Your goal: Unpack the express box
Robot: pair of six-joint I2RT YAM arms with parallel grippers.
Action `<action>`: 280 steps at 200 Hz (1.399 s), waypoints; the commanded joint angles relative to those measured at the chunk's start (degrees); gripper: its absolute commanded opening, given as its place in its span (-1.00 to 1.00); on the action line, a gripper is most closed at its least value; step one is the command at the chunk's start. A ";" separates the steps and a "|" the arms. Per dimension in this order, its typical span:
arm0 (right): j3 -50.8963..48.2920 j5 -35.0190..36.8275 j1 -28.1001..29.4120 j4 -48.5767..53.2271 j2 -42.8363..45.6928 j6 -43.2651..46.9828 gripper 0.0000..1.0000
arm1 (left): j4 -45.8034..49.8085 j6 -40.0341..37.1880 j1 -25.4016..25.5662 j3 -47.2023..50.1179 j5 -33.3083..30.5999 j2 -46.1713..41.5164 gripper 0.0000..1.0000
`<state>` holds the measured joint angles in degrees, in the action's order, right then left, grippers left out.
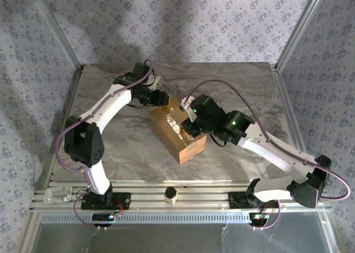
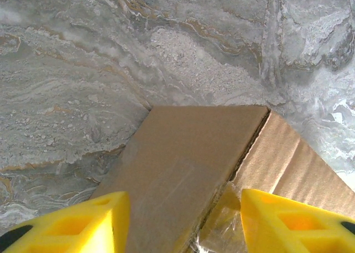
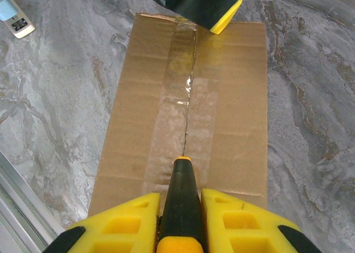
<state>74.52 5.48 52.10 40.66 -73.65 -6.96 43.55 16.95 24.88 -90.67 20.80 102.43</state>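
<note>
While my right gripper (image 3: 180, 211) is clamped on a black cutter (image 3: 181, 186) with an orange tip, its point resting on the clear-taped seam (image 3: 186, 97) of the express box (image 3: 233, 114), the step in hand looks to me like slitting that tape. The box lies closed, flaps up, in the middle of the marble table (image 1: 133, 153), slanted between my two arms. To do it well, I would run the tip straight along the dark line between the flaps. I would cut shallow, so nothing inside gets scored, and draw toward the far end without twisting. My left gripper (image 2: 183, 208) has its jaws apart over the box's far end, a flap edge beneath them, gripping nothing. Pressing down there would stop the box skidding, but its fingers (image 2: 83, 219) should stand off the seam so the tip cannot meet them.

I cannot tell whether the tape along that line is already cut or only creased. The blade itself is too small to make out. What the box holds is hidden. A white labelled object (image 3: 15, 17) on the table is cut off at the frame's edge.
</note>
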 commanded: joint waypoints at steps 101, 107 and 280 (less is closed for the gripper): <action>1.48 7.87 8.46 10.75 0.40 -3.42 -1.00 | -4.35 2.82 -0.74 6.79 -3.86 -1.43 0.03; 1.55 8.25 8.82 11.08 0.55 -3.85 -1.00 | -4.35 2.91 -0.73 6.91 -3.88 -1.37 0.03; 1.87 11.66 13.27 15.78 3.14 -9.27 -1.00 | -7.35 8.16 -2.39 9.74 -10.34 -1.00 0.01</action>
<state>75.68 20.21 64.01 48.36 -72.18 -13.69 34.85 23.79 24.75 -82.96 21.39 99.48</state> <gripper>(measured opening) 0.220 0.507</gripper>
